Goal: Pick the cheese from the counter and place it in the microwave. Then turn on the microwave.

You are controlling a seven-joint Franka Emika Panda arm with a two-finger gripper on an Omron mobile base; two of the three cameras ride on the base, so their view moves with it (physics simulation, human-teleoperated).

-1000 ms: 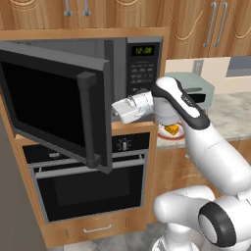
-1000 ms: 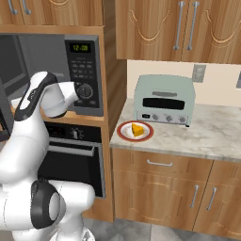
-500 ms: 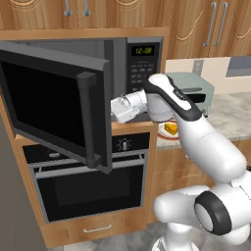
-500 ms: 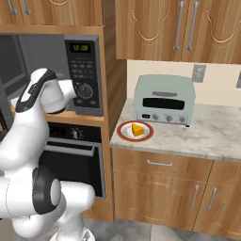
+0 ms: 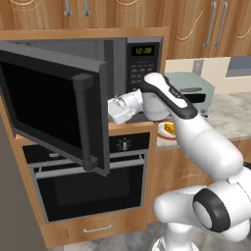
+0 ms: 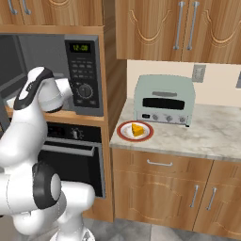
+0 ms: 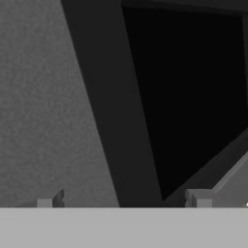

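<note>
Two fingertips (image 7: 44,202) spread wide and holding nothing, your gripper (image 7: 121,203) is poking into the open microwave (image 5: 130,63) behind its swung-out door (image 5: 54,105), while the cheese (image 6: 137,129) sits on the red-rimmed plate (image 6: 125,135) on the counter (image 6: 207,136), at the toaster oven's (image 6: 164,99) seven o'clock.

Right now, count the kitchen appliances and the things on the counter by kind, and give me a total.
Microwave: 1
Oven: 1
Toaster oven: 1
Plate: 1
Cheese wedge: 1
Total: 5
</note>
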